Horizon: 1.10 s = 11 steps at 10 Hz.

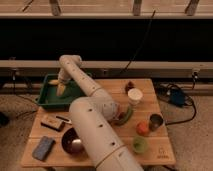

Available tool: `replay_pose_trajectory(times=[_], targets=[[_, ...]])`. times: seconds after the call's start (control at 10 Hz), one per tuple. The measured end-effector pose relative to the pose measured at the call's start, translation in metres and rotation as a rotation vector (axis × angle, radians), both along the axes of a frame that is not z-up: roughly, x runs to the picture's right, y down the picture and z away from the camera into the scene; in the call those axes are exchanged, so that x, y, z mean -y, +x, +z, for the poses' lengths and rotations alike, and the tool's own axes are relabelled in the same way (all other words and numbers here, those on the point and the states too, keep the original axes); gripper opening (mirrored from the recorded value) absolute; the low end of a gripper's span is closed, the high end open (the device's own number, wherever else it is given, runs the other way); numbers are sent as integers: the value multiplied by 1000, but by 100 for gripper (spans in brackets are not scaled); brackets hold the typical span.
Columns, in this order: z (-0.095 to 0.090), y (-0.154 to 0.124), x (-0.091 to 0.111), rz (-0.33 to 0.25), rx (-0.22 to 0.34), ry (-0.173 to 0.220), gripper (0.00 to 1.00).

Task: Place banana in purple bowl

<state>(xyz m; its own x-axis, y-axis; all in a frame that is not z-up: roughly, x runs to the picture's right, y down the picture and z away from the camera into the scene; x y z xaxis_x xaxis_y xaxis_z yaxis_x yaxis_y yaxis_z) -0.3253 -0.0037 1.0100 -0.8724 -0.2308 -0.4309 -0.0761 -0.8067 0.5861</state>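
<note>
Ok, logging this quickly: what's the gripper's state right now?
Gripper: down over the green tray; open, closed or holding something cannot be told.

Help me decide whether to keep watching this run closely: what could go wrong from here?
1. The gripper is down in the green tray at the banana; whether it is open, closed or has a hold cannot be told, and the fruit might slip or catch the tray wall when lifted.
2. The purple bowl sits at the table's front, partly hidden by the arm; the way back passes over the small box, which could get knocked.
</note>
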Motion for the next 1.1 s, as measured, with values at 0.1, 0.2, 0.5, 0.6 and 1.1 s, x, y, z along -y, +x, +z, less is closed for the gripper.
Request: replay_pose_trajectory(times=[0.1,0.2,0.5,0.6,1.1], targets=[[-1,-9,-4,-7,14,5,80],[-1,-13,-6,-11,21,8,80],[1,-14,-6,-11,26,17,80],[3,-13,-5,-11,24,18,80],[2,-2,0,0,2,16,43]])
